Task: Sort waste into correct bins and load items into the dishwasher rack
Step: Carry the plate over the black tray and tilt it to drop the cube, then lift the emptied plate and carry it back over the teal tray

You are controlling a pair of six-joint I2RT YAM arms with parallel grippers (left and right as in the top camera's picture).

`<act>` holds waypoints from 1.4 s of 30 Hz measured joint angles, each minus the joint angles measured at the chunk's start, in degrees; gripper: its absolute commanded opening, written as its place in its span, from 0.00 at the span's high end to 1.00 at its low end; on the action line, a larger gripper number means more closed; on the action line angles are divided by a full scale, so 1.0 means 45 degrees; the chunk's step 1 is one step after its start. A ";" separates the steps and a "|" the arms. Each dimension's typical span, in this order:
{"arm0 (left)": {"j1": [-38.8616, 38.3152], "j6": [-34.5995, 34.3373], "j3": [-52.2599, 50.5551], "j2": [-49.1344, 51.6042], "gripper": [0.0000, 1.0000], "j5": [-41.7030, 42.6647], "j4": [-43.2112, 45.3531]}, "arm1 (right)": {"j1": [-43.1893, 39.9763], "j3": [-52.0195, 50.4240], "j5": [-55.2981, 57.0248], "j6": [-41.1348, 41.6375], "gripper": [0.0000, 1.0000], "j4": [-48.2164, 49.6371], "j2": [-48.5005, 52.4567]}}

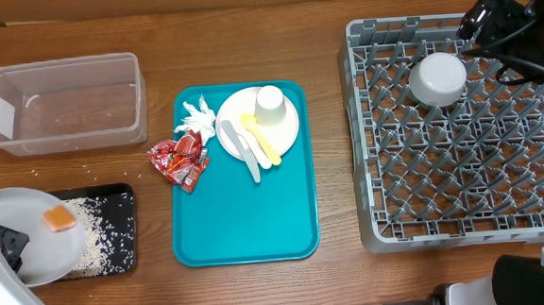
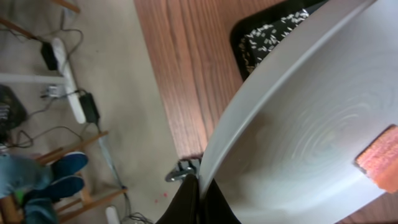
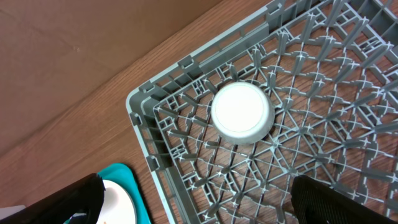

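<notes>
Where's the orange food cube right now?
Overhead view, near-left corner: the orange cube sits on the white plate gripped by the left tool, partly over the black tray of rice.

Overhead: high, facing straight down, whole table (image 1: 246, 40).
Left wrist: very close, along plate (image 2: 298, 137) rim, black tray (image 2: 273, 31) beyond.
Right wrist: downward over rack (image 3: 323, 112) corner and bowl (image 3: 241, 112); overhead shares all.

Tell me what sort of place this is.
Most likely a robotics lab set up as a dish-clearing station, not a real kitchen: a grey dishwasher rack and a teal serving tray sit on a wooden table, while a power strip and loose cables lie on the floor.
</notes>
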 measured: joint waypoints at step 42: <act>0.0005 0.2001 0.0010 0.2905 0.96 -0.6285 0.0923 | 0.0000 0.0000 0.0005 0.0005 0.00 0.0000 -0.0005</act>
